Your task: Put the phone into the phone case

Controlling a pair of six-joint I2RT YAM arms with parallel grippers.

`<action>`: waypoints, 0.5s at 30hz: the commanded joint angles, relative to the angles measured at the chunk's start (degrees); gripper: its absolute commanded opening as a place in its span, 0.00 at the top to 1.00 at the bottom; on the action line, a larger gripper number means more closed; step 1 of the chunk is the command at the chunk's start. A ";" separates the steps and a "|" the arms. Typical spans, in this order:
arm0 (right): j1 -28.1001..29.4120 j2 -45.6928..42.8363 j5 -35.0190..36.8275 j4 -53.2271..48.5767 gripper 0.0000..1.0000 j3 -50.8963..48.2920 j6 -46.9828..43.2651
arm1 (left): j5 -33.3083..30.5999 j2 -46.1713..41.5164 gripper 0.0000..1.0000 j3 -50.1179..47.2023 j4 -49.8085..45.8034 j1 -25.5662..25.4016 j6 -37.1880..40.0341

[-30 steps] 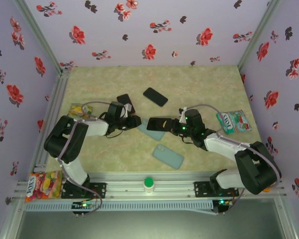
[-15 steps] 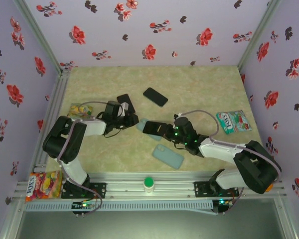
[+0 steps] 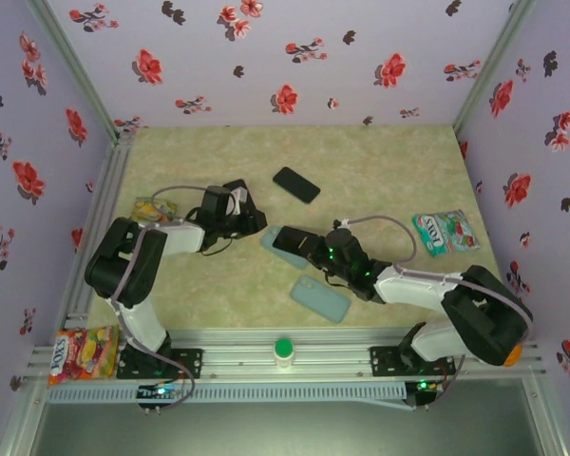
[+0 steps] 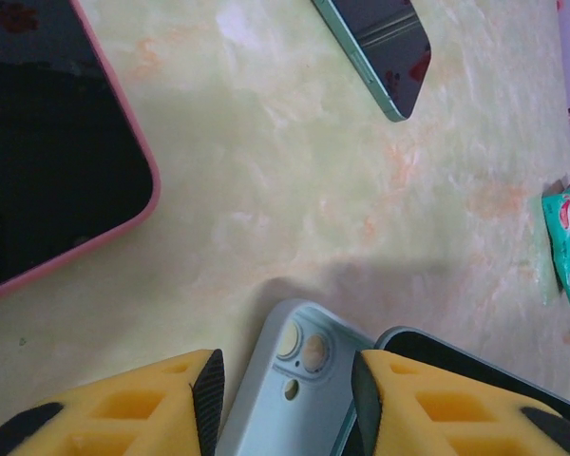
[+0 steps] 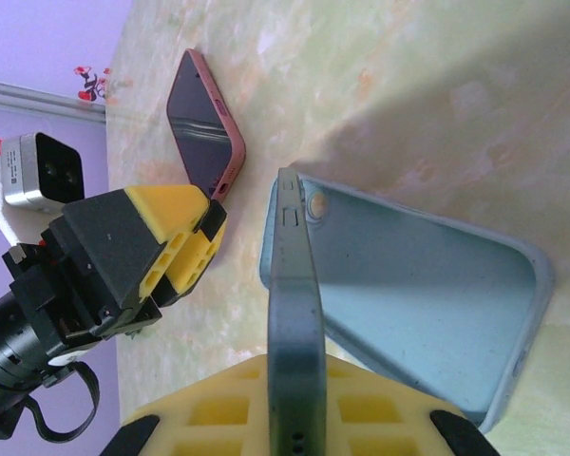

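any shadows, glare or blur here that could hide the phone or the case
left wrist: soft shadow on the table just above the phone case, near fingers slightly soft, far phone screen shows reflections; right wrist: broad shadow reaching the case, held phone edge-on; top external: even light

Left arm (image 3: 133,266): glossy black rounded housings, with a white link above the base.
Right arm (image 3: 480,318): same black and white build.
Left gripper (image 4: 287,372): yellow moulded fingers (image 4: 123,418) with recessed pockets and black pads on the inner faces.
Right gripper (image 5: 296,372): same pocketed yellow, with black corners.
Left cable (image 3: 176,188): thin, pale grey.
Right cable (image 3: 380,218): same pale grey.
Wrist camera (image 5: 38,171): silver box with a black front, on a white bracket.
Green lights (image 3: 334,255): small dots on the black wrist housing.
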 commanded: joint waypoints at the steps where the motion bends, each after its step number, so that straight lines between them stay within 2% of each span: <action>1: 1.37 1.01 3.84 5.10 1.00 0.14 3.06 | 0.85 1.40 0.56 1.56 1.25 0.42 2.26; 15: 2.69 6.11 5.10 6.88 1.00 1.04 7.48 | 2.08 2.92 0.55 1.52 1.46 0.74 3.98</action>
